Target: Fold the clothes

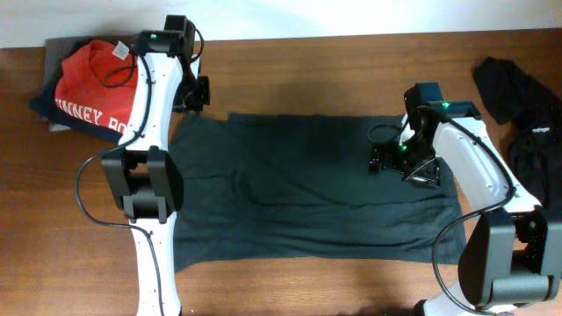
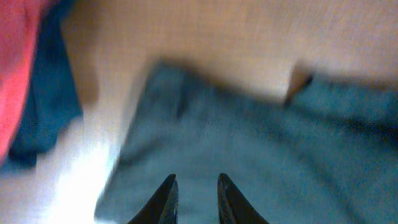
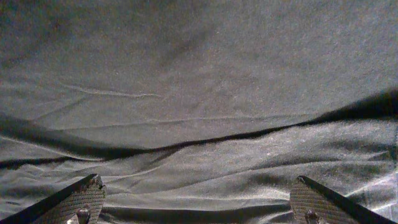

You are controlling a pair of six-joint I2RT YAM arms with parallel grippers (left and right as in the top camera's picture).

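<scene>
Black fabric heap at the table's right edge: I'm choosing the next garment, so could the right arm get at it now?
Probably yes: the black fabric heap lies uncovered close beside that arm, and the right gripper hangs open over the dark charcoal T-shirt, gripping nothing.

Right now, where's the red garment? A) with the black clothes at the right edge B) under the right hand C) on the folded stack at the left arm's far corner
C: the overhead view shows the red garment atop darker folded clothes at that corner.
</scene>
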